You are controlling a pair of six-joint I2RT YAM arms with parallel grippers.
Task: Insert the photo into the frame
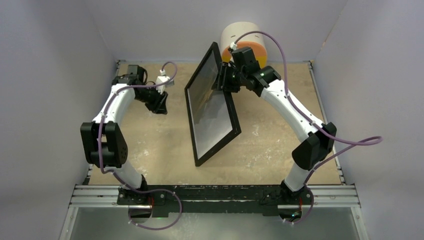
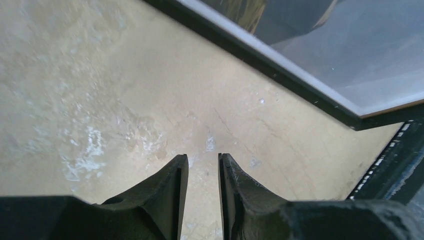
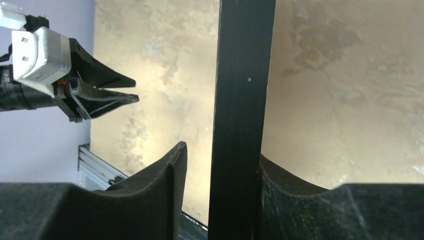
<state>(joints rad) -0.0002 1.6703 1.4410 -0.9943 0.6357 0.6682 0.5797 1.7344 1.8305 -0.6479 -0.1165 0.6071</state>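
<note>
The frame (image 1: 217,149), large with a black rim, stands tilted on one long edge in the middle of the table. Inside its rim shows the photo (image 1: 212,110), glossy grey-dark with a thin pale border. My right gripper (image 1: 223,80) is at the frame's raised right edge. In the right wrist view the black frame edge (image 3: 242,100) runs between the fingers of the right gripper (image 3: 222,150); one finger touches it and a gap remains at the other. My left gripper (image 1: 161,106) hangs left of the frame, slightly open and empty (image 2: 202,157). Ahead of it lie the frame's rim (image 2: 250,54) and the photo (image 2: 350,50).
A white and orange cylinder (image 1: 240,37) stands at the back behind the right arm. A metal rail (image 1: 215,195) carries both arm bases at the near edge. Pale walls close in the worn beige table (image 1: 150,145) on three sides.
</note>
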